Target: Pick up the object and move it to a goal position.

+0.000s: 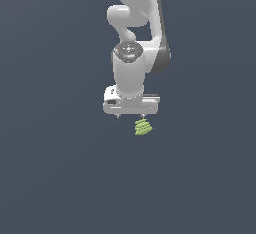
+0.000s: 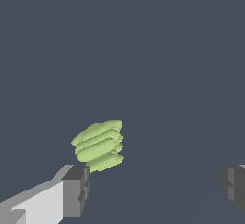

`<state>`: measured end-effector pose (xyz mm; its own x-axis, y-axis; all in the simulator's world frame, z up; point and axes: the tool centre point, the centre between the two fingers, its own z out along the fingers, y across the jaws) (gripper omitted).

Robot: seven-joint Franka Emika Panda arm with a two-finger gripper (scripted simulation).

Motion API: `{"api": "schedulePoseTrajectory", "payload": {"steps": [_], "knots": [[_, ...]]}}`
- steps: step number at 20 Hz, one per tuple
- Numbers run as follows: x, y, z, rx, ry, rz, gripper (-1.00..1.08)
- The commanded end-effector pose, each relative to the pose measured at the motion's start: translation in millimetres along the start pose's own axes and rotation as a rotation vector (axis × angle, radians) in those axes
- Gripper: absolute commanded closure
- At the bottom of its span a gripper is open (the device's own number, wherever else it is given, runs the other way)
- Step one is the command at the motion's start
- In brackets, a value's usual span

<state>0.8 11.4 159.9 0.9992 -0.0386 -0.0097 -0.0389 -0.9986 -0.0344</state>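
Just beside one fingertip (image 2: 76, 189) of the wide-spread, released jaws lies the lumpy yellow-green object (image 2: 99, 145).

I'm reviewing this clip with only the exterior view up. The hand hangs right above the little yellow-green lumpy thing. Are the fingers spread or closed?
Observer: Spread. In the wrist view the hand is open, with one dark fingertip at one side and the other at the far edge of the frame.
Operator: Is the object between them?
Observer: Not centred. The object sits close to that one fingertip, and the wide gap toward the other holds nothing.
Operator: Is the fingertip touching it?
Observer: I cannot tell. The lowest lobe appears next to the fingertip's top corner, but the wrist view does not settle contact.
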Motion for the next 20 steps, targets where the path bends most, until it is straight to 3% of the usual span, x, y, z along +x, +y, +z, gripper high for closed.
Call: {"api": "schedulePoseTrajectory", "payload": {"steps": [1,9,20], "knots": [[0.0,0.0,0.0,0.000,0.000,0.000,-0.92],[-14.7,-6.6,18.9,0.018,-0.058,-0.013,-0.92],[-15.0,-8.4,21.0,0.017,-0.057,0.021,-0.92]]}}
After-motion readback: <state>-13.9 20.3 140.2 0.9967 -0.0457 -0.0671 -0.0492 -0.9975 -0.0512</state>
